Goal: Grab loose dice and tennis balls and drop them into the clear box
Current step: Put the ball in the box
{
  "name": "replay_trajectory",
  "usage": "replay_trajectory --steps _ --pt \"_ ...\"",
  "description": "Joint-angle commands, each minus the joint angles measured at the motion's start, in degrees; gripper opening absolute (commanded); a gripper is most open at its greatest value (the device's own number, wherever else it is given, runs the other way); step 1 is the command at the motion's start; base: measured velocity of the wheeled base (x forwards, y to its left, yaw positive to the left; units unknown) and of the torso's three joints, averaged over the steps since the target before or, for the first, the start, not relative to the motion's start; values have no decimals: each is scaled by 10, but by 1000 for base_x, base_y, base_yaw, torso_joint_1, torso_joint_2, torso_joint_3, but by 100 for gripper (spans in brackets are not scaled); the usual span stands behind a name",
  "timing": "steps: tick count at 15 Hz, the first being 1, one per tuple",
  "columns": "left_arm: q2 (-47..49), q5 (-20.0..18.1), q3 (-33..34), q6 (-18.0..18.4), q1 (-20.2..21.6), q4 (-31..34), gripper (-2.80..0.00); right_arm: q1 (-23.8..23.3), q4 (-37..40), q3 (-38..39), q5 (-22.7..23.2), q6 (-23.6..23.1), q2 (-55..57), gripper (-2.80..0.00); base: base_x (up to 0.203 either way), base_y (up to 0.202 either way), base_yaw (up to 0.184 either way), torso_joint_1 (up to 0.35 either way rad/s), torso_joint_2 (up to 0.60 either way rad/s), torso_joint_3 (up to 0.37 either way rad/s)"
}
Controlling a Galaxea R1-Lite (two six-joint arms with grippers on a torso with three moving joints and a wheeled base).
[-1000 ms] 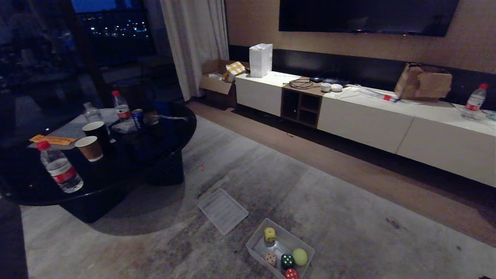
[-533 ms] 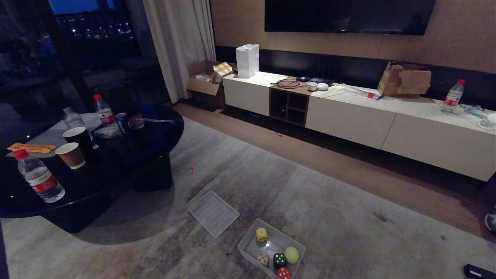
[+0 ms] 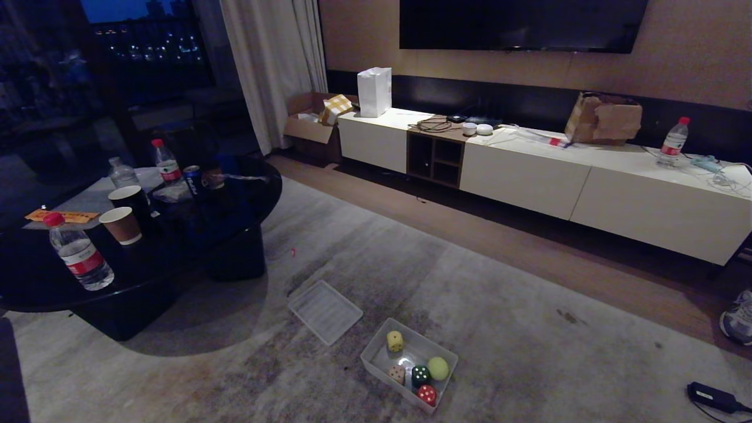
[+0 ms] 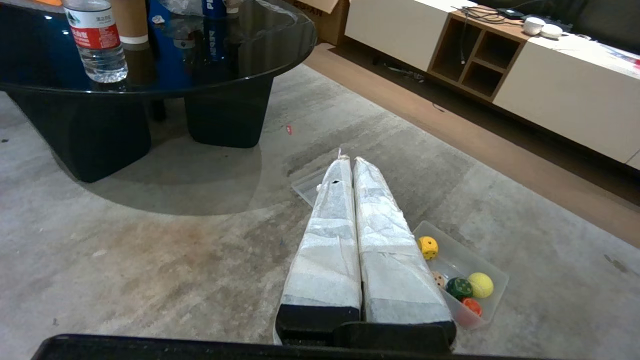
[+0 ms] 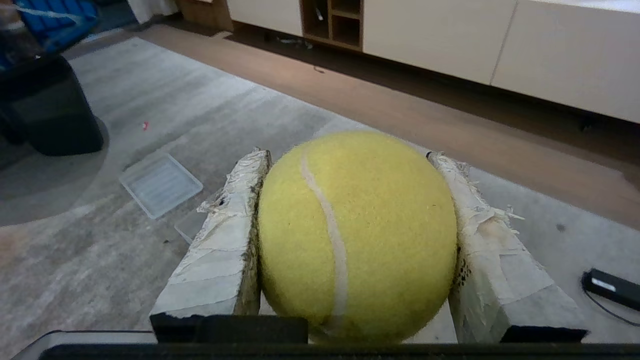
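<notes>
Head view has shifted since a second ago: the whole room is framed further over, with a shoe [image 3: 738, 317] and a black adapter [image 3: 712, 397] now seen on the right; nothing on the floor is moved relative to anything else, so only the camera is displaced. The clear box [image 3: 376, 356] is seen on the rug [image 3: 529, 329], just beside the flat ribbed lid [image 3: 325, 311]. Inside it are held the yellow die [image 3: 395, 341], beige die [image 3: 397, 374], dark green die [image 3: 420, 376], red die [image 3: 427, 394] and one tennis ball [image 3: 437, 368]. The second tennis ball [image 5: 356, 235] is clamped between the taped fingers [image 5: 220, 250] of the right gripper [image 5: 350, 160], carried above the rug, away from the box. The left gripper [image 4: 348, 162] is pressed together with nothing in it, held above the rug well short of the lid. Neither arm is seen in the head view. A black coffee table [image 3: 176, 247] with bottles and cups is located on the left.
</notes>
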Motion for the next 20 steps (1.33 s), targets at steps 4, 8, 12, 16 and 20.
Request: replay_trajectory --steps 4,8,12,16,20 --pt "1 0 0 -2 1 0 -280 0 0 6 0 0 1 -280 0 0 0 0 0 0" --pt "1 1 0 -2 0 0 -280 0 0 6 0 0 1 -280 0 0 0 0 3 -148" --pt "1 1 0 -2 0 0 -280 0 0 6 0 0 1 -280 0 0 0 -1 3 -194" --pt "1 1 0 -2 0 0 -280 0 0 6 -1 0 1 -280 0 0 0 0 4 -197" --pt "1 1 0 -2 0 0 -280 0 0 6 0 0 1 -280 0 0 0 4 2 -194"
